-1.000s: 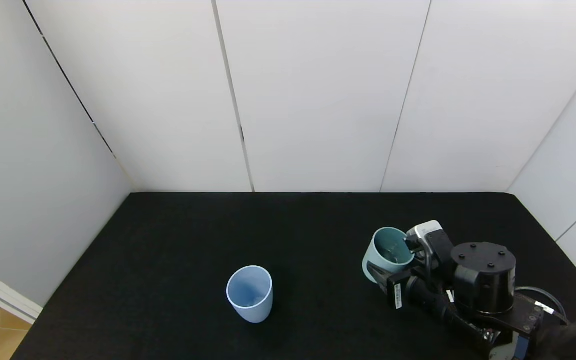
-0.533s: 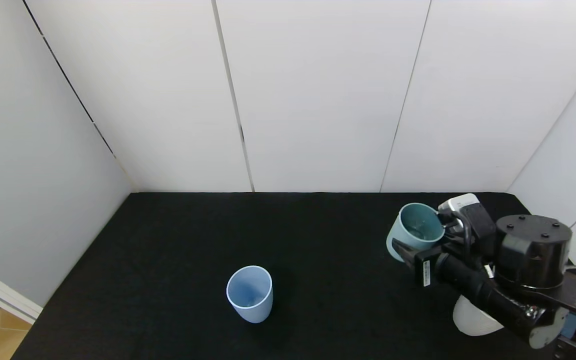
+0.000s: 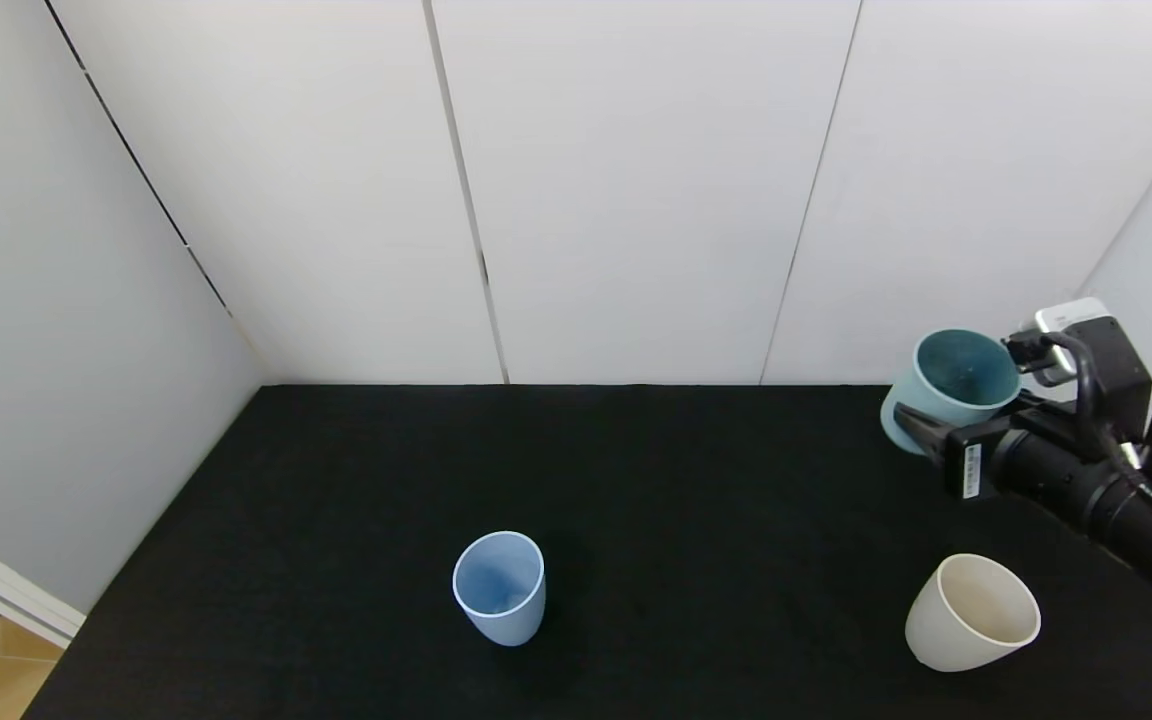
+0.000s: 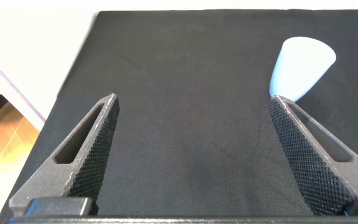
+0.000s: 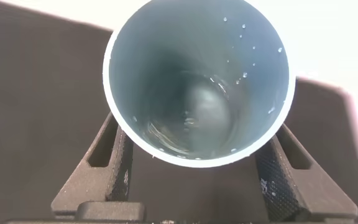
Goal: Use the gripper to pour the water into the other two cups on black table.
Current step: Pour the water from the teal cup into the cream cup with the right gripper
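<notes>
1. Head view: right gripper [image 3: 921,432] clamps teal cup [image 3: 948,388], now lifted up and right from a second ago, high off the table [image 3: 636,500].
2. Cream cup [image 3: 972,612] uncovered below it; blue cup [image 3: 499,586] unmoved.
3. Water [image 5: 194,121] sits in teal cup; pouring comes next.
4. Left gripper [image 4: 191,149] wide open, idle.

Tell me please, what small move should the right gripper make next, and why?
Probably raise the teal cup further, held high by the right gripper, clear of the white cup: water remains inside, and that cup stands nearest on the table.
</notes>
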